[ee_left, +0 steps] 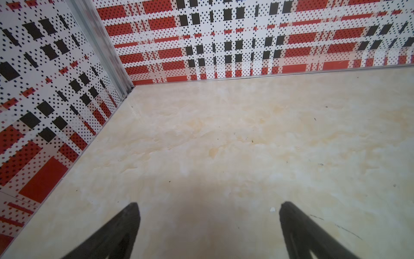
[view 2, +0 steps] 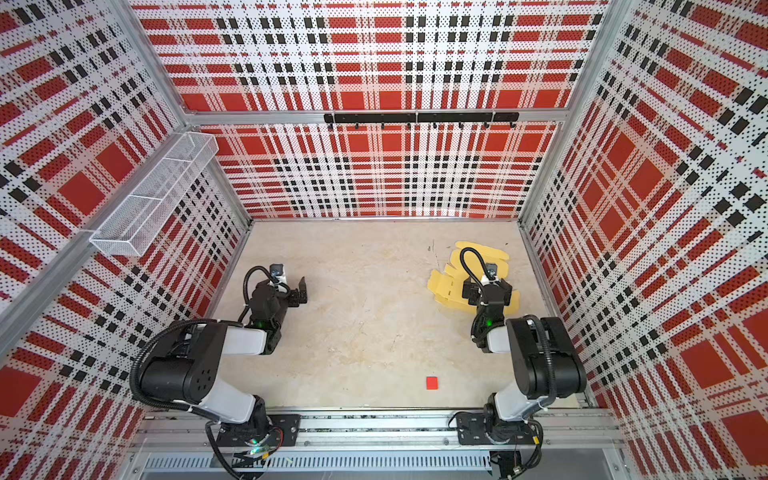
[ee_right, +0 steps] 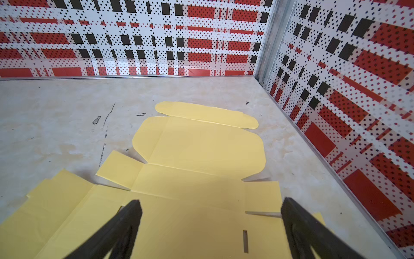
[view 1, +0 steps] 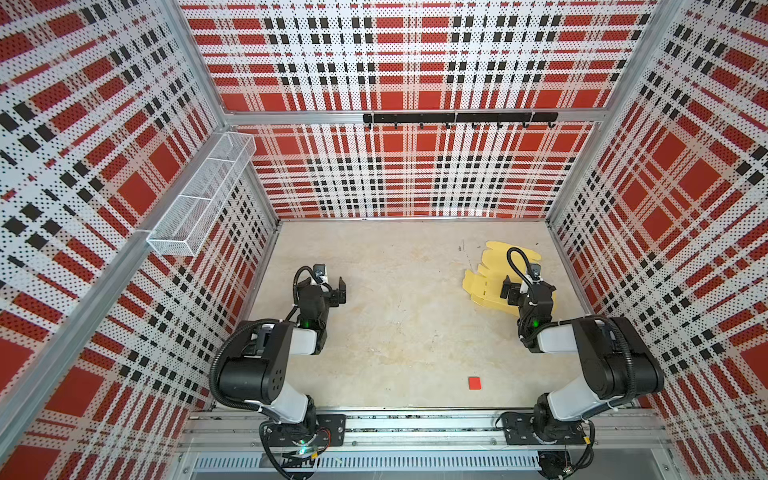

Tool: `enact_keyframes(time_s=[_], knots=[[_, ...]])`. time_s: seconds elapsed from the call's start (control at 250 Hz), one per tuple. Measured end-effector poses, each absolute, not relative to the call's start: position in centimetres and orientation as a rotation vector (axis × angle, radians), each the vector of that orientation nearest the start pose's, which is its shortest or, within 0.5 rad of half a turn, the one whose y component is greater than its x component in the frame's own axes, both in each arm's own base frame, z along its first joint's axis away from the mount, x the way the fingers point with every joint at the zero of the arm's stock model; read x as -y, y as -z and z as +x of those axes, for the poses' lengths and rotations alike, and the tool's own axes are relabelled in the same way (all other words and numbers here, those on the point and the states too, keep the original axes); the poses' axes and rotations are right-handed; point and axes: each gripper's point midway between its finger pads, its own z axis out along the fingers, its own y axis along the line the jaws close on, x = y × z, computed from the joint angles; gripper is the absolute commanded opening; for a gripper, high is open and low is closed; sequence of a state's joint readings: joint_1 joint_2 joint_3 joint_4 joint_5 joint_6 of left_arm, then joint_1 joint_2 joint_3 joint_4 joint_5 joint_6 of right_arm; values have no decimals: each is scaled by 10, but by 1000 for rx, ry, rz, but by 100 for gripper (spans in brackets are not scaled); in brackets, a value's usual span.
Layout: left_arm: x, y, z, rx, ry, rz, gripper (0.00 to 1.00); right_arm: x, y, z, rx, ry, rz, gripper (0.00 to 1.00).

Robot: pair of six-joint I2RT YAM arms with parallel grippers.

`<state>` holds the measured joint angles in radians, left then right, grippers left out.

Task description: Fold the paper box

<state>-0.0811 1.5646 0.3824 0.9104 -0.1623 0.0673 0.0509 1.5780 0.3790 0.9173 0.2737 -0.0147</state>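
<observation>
**Sheet flat on the desk, first fold not yet made**

The box (ee_right: 201, 152) lies unfolded on the desk (view 1: 395, 324), with every panel and the rounded flap (ee_right: 206, 114) lying down. I judge the task to be at its very first step: no wall is raised and no tab is tucked. The right end effector (ee_right: 210, 203) hangs directly above the box's near panels, spread wide and gripping nothing. Whether its tips touch the card I cannot tell. The left end effector (ee_left: 208, 204) is well apart from the box, off to its left over bare desk, likewise wide open and empty.

The next move probably calls for working a fingertip under a thin edge that lies flush on the desk. The other arm would come over to pin the middle panel. The light card may skid or buckle off its crease.

A red square (view 1: 474, 382) lies well apart from the box, towards the arm bases. A basket (view 1: 199, 195) and a hook rail (view 1: 459, 117) hang on the walls, far from the box. Nothing rests on the box. The wall near its right edge leaves little room on that side.
</observation>
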Motion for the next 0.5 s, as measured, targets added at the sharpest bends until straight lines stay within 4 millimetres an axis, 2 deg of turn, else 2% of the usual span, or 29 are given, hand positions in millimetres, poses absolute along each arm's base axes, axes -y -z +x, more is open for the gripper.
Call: enact_keyframes(time_s=[0.376,0.5], knots=[[5,-108,403,-1838,-144,21,99,26,-104,399,-1844,228,130,100],[11,-110,403,-1824,-154,30,100,26,-104,399,-1843,228,130,100]])
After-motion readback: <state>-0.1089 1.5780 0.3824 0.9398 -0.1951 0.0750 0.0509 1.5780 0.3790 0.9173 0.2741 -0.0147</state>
